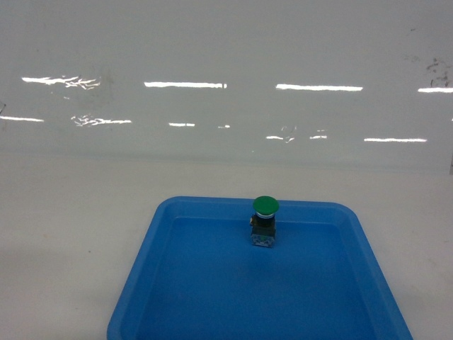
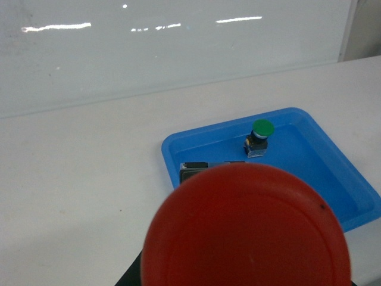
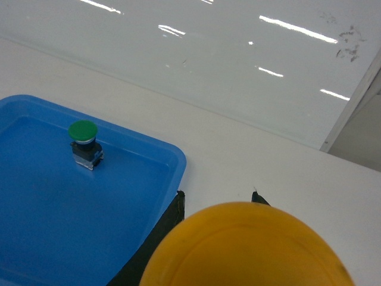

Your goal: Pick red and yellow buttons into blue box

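Carrying: judged from the wrist views, each arm has one button lifted close under its camera; neither arm shows in the head view
Red button [image 2: 245, 229]: its domed cap fills the lower left wrist view; the left gripper itself is hidden behind it, so whether its fingers are clamped on the button I cannot tell
Yellow button [image 3: 247, 245]: same on the right; cap fills the lower frame, dark gripper parts at its edge, finger state not visible
Tray [image 1: 145, 265]: shallow blue, on the white table [image 1: 71, 227]; only the green button [image 1: 265, 219] stands in it, upright, near the far wall
Blue box: the blue tray, in all three views
Progress: both pickups look done; both drops remain
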{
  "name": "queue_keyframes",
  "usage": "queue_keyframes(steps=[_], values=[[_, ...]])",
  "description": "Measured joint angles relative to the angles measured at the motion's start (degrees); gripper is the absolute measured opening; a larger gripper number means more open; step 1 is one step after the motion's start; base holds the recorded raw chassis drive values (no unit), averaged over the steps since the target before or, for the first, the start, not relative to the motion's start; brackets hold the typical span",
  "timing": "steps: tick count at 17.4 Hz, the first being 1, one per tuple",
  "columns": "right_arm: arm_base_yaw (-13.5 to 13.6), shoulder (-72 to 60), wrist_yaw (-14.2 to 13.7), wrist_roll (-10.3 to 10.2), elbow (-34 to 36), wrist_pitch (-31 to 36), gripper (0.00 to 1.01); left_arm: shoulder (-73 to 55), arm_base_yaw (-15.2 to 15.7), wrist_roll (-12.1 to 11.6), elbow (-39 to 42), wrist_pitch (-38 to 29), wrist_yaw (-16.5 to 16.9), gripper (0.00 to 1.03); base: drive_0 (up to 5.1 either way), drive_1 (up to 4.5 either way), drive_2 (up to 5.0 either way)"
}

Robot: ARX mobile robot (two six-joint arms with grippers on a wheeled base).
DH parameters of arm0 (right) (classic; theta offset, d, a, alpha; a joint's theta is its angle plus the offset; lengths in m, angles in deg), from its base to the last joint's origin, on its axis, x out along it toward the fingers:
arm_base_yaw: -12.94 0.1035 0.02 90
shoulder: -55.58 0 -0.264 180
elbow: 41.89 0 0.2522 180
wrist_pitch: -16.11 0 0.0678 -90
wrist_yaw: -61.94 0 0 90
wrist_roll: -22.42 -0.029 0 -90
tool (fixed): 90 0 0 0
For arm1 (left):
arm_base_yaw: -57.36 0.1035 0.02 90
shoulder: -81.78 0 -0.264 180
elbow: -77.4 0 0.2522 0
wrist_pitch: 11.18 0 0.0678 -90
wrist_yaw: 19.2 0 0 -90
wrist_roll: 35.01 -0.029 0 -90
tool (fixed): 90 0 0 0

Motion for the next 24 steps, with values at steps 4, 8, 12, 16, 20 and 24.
queue_keyframes(steps=[4,8,12,16,20,24], values=[[0.02,0.00,0.02,0.00,0.00,0.02,0.28,-0.09,-0.13,0.00,0.39,0.15,0.20,0.24,0.0,0.00,0.0],[0.02,-0.11,0.00,0.00,0.00,0.00,0.28,-0.11,-0.13,0.02,0.42,0.11,0.20,0.24,0.1,-4.21,4.4],[0.02,-0.11,0.00,0.02,0.00,-0.02,0.28,-0.09,-0.11,0.00,0.42,0.11,0.24,0.24,0.0,-4.26,4.3],[0.02,-0.11,0.02,0.00,0.00,0.00,0.28,-0.07,-0.09,0.02,0.42,0.04,0.20,0.24,0.0,-4.30,4.3],[0.02,0.00,0.02,0.00,0.02,-0.09,0.28,-0.02,-0.09,0.00,0.42,0.20,0.22,0.24,0.0,-4.30,4.3],[0.02,0.15,0.02,0.00,0.02,0.04,0.28,0.35,-0.09,0.00,0.42,0.24,0.22,0.24,0.0,-1.72,1.7]])
